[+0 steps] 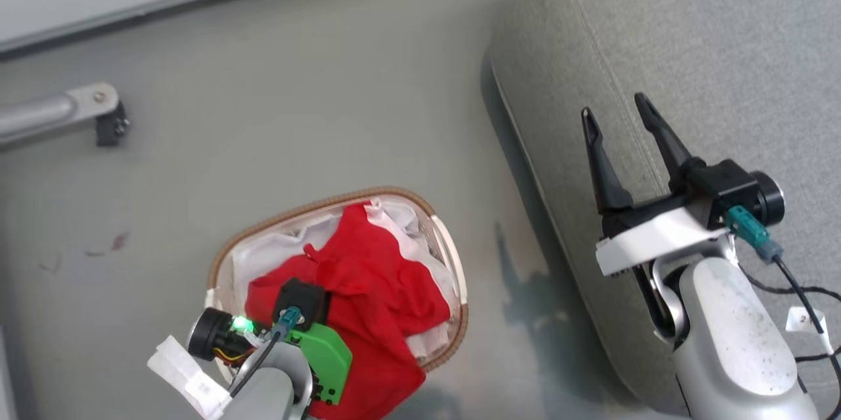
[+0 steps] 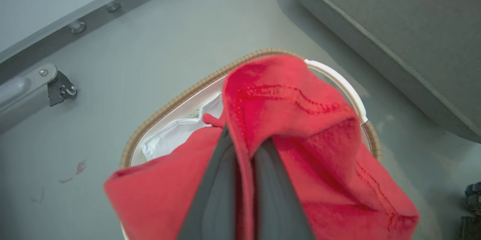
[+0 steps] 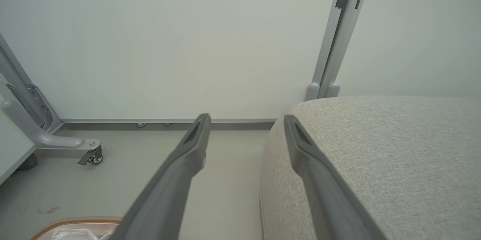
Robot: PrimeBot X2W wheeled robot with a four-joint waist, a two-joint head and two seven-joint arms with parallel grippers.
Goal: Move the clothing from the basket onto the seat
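Observation:
The red clothing (image 1: 374, 288) bulges out of the white basket (image 1: 453, 262), which stands on the floor at the lower middle of the head view, and spills over its near rim. My left gripper (image 2: 244, 146) is shut on a fold of the red clothing (image 2: 293, 120), which drapes over both fingers above the basket's tan rim (image 2: 169, 104). The left wrist (image 1: 289, 328) hangs over the basket. My right gripper (image 1: 617, 117) stands open and empty over the near edge of the grey seat (image 1: 723, 32). Its fingers (image 3: 195, 146) frame the seat's corner (image 3: 375, 157).
A metal leg with a caster (image 1: 105, 114) reaches in from the left over the grey floor. A wall with a baseboard (image 3: 169, 121) runs behind, and a grey upright post (image 3: 338, 33) rises beyond the seat. White liner (image 1: 276, 246) shows inside the basket.

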